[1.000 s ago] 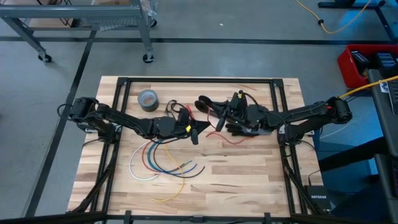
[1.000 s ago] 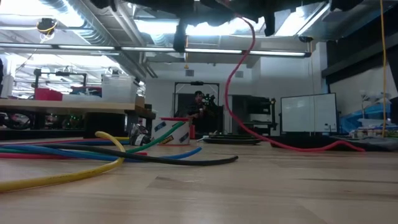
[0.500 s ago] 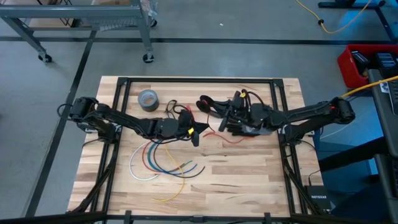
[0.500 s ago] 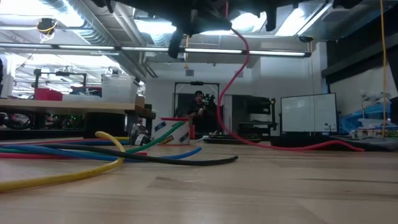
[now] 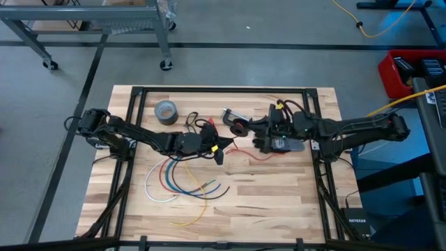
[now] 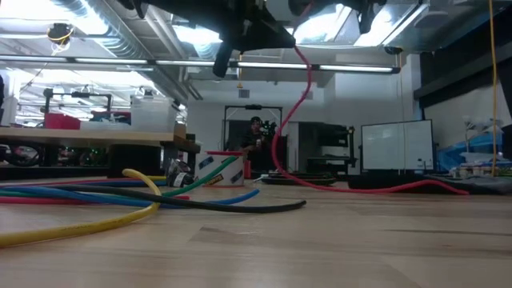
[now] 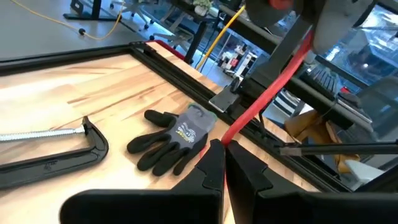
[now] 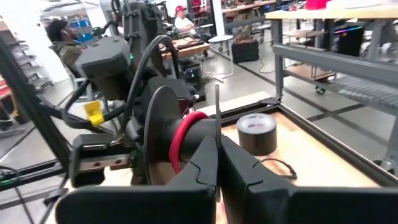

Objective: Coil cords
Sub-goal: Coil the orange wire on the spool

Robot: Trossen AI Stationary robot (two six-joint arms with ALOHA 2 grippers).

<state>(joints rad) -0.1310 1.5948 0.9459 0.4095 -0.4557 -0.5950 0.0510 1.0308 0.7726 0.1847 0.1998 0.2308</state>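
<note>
The cord is a thin red wire (image 7: 273,78) joined to a small black spool (image 8: 158,140). In the high view the spool (image 5: 239,127) hangs above the table's middle, toward the far side. My right gripper (image 5: 249,127) is shut on it from the right. My left gripper (image 5: 226,146), just left of the spool and nearer, is shut on the wire. Below it the wire (image 6: 307,76) hangs in a curve, and its tail (image 5: 259,155) lies on the table. My left gripper pinches the red wire (image 7: 231,132) between its two fingertips, partway along its length. The fingers reach in from the table's left, slanting slightly down, and lie across the wire. From there the wire runs straight up to the spool; the other side hangs slack. My right gripper holds the spool by the end nearest it, beside the red turns on the hub (image 8: 185,140). Its fingers (image 8: 205,163) come level from the table's right and hide the exact place of contact. The spool is lifted clear, its round flange (image 8: 152,124) on edge.
A grey tape roll (image 5: 165,111) stands at the far left. A fan of coloured wires (image 5: 180,183) lies near the front left. A black glove (image 5: 268,144) lies under my right wrist, and a C-clamp (image 7: 68,152) lies beside it. Black rails (image 5: 223,90) frame the table.
My right gripper has drawn back toward the table's right edge and risen a little, taking the spool along. My left gripper has rolled and tipped slightly in place, still shut on the wire. The hanging curve of wire has swung toward the left.
</note>
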